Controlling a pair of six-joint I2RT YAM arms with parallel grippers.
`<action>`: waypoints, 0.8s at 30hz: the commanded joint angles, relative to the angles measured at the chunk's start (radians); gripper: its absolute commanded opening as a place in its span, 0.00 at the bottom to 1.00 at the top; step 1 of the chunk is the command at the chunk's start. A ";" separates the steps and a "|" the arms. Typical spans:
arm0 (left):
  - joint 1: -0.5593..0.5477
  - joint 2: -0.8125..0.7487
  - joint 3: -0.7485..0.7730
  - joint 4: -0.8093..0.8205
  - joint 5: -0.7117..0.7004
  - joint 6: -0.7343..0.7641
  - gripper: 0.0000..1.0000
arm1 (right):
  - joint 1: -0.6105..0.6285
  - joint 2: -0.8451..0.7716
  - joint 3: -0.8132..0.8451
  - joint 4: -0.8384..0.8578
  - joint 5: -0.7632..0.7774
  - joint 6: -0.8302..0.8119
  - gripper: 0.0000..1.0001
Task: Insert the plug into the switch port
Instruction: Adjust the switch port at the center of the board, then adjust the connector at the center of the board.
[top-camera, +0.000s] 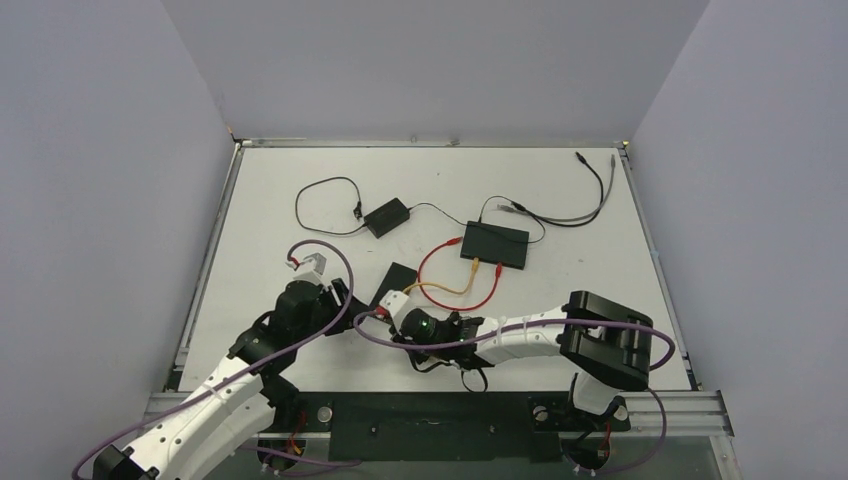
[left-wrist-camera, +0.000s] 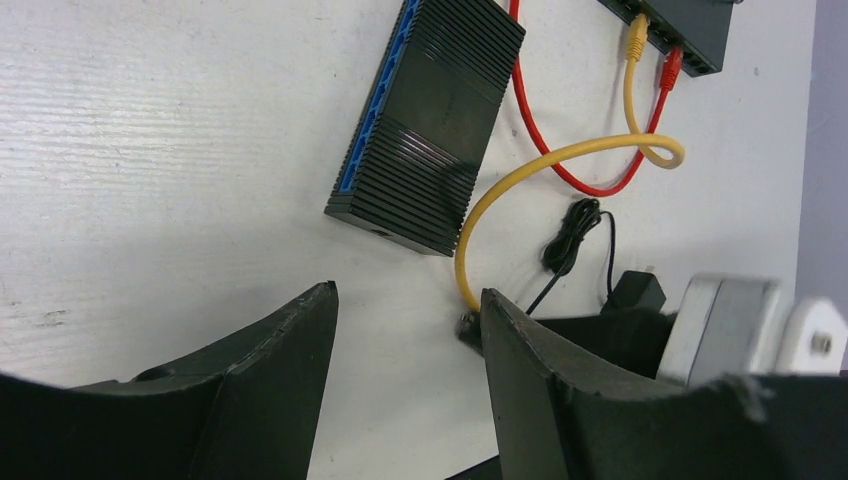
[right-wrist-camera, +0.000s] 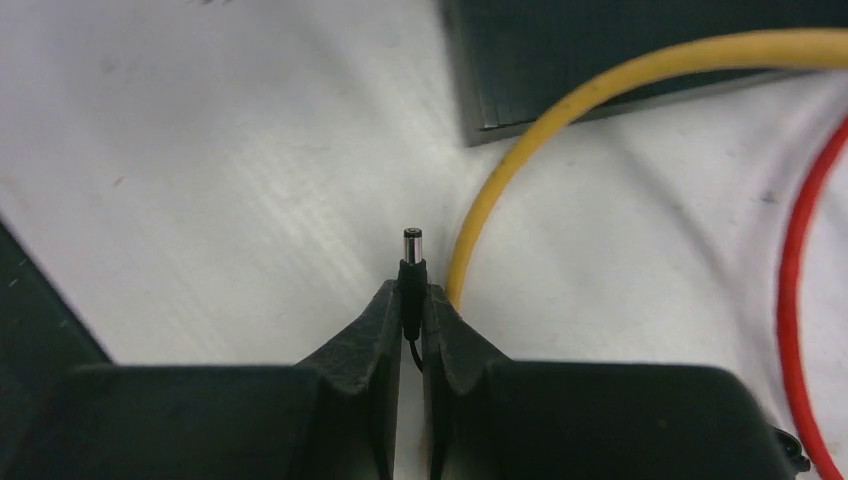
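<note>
**Right pincer (right-wrist-camera: 410, 300) clamped on plug (right-wrist-camera: 411, 255), switch (right-wrist-camera: 620, 60) ahead and to its right**

Switch lies flat ahead of the fingertips (right-wrist-camera: 378, 315) and off to their right, well apart from them. Only its near corner shows in the right wrist view; power port not visible. Left pincer (left-wrist-camera: 407, 295) is wide and empty, switch ahead of it. Yellow cable (right-wrist-camera: 560, 110) loops down from the switch edge and passes just right of the fingertips, close to touching. Plug points straight ahead out of the pinch, barrel tip proud of the fingertips, thin lead running back between them.

My read: alignment step. Locate the port first, square the barrel axis to that face, go in low and slow. Pinch is narrow, so side load would likely twist the plug. Don't drag the yellow loop. Left pincer could brace the switch's far side, else it probably slides.
</note>
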 joint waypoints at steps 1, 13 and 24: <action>0.017 0.034 0.065 0.059 -0.013 0.051 0.52 | -0.076 0.014 -0.055 -0.036 0.105 0.132 0.00; 0.107 0.247 0.129 0.245 0.121 0.110 0.52 | -0.380 0.021 -0.168 0.135 0.110 0.301 0.00; 0.130 0.531 0.248 0.438 0.150 0.175 0.52 | -0.271 -0.152 -0.139 0.068 0.290 0.267 0.00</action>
